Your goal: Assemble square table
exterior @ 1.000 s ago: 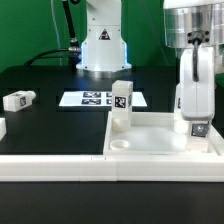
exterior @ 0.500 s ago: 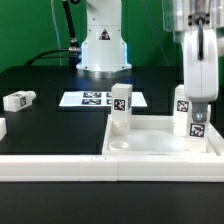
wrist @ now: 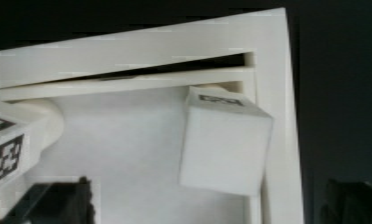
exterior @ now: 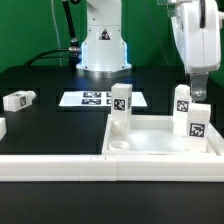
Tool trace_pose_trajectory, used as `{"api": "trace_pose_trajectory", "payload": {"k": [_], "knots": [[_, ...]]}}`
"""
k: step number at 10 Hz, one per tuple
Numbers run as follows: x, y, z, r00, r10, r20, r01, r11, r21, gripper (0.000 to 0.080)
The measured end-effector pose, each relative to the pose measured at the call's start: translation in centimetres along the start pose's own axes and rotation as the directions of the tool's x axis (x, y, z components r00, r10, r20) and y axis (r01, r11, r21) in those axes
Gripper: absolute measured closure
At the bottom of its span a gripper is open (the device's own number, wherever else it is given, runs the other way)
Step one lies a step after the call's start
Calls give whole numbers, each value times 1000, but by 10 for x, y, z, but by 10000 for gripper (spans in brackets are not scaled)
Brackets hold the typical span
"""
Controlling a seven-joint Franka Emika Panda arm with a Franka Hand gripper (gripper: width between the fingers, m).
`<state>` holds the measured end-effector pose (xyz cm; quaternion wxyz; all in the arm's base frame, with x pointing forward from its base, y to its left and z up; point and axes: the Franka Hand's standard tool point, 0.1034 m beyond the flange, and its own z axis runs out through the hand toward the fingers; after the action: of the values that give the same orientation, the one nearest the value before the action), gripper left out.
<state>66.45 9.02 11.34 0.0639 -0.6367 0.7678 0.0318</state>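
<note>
Black table (exterior: 45,125) bears top (exterior: 150,142), marker board (exterior: 98,99), seemingly legs (exterior: 18,99)

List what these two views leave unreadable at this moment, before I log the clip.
- Claw: exterior view shows one side only; its finger gap is hard to read.
- Leg seating in the table top: hidden by the raised rim.
- Second leg: same problem.
- Loose leg: tag too small.
- Leg at the exterior view's left edge: cut off.

obstacles: three upright legs (exterior: 121,104) (exterior: 182,101) (exterior: 197,121) at tabletop (exterior: 160,147) corners | free: tray middle, near-left corner hole (exterior: 120,144) | black table (exterior: 45,125): loose leg (exterior: 18,100)
</note>
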Motion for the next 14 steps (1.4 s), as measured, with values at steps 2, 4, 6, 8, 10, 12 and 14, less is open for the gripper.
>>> {"api": "trace_pose_trajectory", "payload": {"k": [2, 4, 6, 8, 10, 12, 14], "knots": [[0, 0, 0, 1000, 0, 0, 0, 1000, -1, 151], [1, 0, 0, 1000, -4, -1, 4, 1000, -1, 151], [44, 25, -27, 973, -231, -8, 231, 970, 77, 151], [90, 48, -47, 914, -404, -23, 405, 912, 74, 151], [95, 40, -56, 853, -521, -44, 522, 848, 87, 151], [96, 40, -55, 767, -639, -57, 642, 763, 78, 151], [104, 42, -53, 646, -760, -76, 763, 641, 75, 151]]}}
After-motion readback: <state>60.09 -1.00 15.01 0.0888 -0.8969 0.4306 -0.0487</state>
